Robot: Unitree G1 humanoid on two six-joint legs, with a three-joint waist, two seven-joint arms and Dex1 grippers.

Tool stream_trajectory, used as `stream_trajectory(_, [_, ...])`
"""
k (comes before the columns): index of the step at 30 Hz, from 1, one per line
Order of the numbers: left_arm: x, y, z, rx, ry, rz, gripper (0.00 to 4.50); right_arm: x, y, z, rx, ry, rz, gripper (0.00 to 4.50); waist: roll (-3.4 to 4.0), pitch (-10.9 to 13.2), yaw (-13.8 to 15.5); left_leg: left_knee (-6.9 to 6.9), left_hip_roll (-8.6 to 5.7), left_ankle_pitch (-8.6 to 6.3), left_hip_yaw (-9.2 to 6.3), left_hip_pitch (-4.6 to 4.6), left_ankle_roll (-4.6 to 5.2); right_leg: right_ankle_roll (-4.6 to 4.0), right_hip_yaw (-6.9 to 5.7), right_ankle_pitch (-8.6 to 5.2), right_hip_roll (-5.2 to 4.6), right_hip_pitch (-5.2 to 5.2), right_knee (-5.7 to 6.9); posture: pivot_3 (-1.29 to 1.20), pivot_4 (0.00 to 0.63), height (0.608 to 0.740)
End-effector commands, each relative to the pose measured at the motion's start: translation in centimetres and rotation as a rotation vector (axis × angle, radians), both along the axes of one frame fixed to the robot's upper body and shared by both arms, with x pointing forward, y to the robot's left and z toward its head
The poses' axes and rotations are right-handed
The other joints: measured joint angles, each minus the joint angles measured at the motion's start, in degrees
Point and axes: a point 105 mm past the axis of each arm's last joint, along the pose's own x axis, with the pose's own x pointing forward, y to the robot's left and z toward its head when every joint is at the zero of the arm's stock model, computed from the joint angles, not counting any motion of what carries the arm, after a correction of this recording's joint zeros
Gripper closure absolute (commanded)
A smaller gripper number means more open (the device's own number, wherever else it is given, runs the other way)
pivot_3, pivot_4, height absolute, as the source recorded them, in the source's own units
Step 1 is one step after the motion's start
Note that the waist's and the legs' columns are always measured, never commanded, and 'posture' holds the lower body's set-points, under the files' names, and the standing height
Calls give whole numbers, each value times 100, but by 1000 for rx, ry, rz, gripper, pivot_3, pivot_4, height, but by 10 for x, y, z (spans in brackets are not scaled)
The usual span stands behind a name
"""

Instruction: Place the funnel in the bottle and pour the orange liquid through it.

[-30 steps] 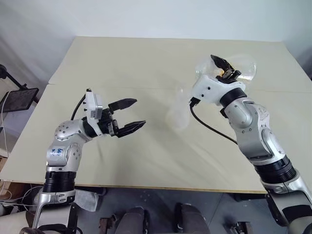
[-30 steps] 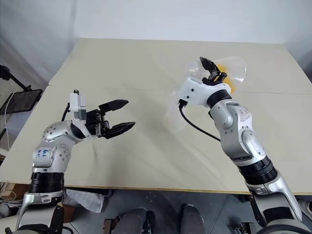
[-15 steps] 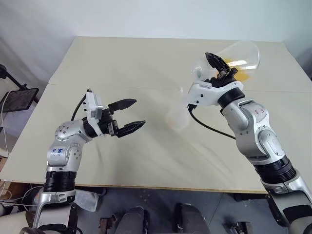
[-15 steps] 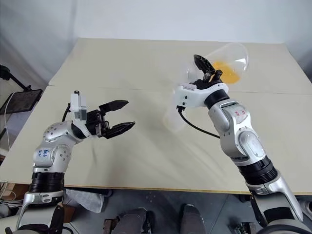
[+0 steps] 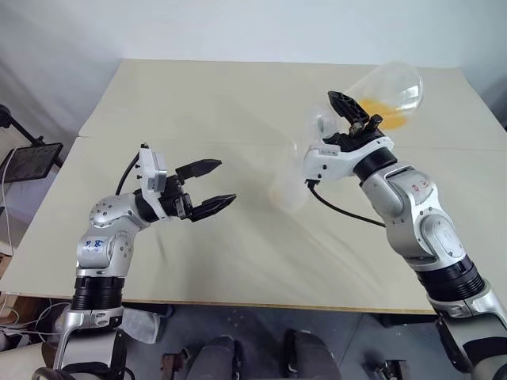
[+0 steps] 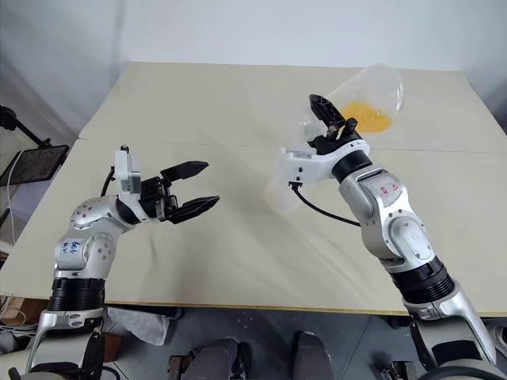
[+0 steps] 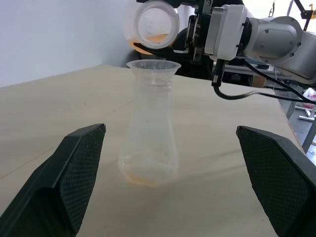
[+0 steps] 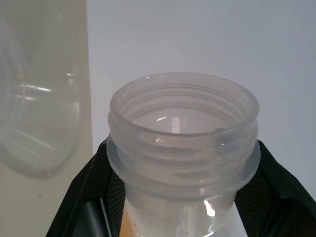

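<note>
The clear bottle (image 7: 148, 143) stands upright mid-table with the clear funnel (image 7: 154, 66) seated in its neck; a thin orange trace lies at its base. My right gripper (image 5: 354, 120) is shut on the neck of a larger clear flask (image 5: 390, 85), which is tipped so that its base is raised and its open mouth (image 7: 156, 24) hangs just above and behind the funnel. The orange liquid (image 6: 368, 115) pools in the flask's lower side. My left gripper (image 5: 228, 181) is open and empty, left of the bottle and apart from it.
The cream table (image 5: 198, 95) has a seam running across it behind the bottle. A black stand with a dark panel (image 5: 30, 162) sits off the table's left edge. My right arm's black cable (image 5: 341, 207) hangs close to the bottle.
My right wrist has rolled, tipping the flask's base up and to the right while its mouth stays over the funnel; the liquid has shifted inside. My left arm has stayed still.
</note>
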Motion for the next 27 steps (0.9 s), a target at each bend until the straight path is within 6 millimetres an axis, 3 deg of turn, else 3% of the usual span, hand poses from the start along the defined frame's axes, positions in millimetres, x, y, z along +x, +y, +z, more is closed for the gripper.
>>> stream_trajectory(1, [-2,-1,9,-6,-50,-6,0,-7,-6,17,-24,-91,-14,2040,0,0,-1,0,0,0,0,0,0,0,0,0,0,0,0,0,150,740])
stream_trajectory(27, [-2,-3,9,-13,-51,-10,0,-9,-6,12,-151,-152,-38,2040,-1,0,1,0,1,0,0,0,-1,0,1,0,1,0,-1,0,150,740])
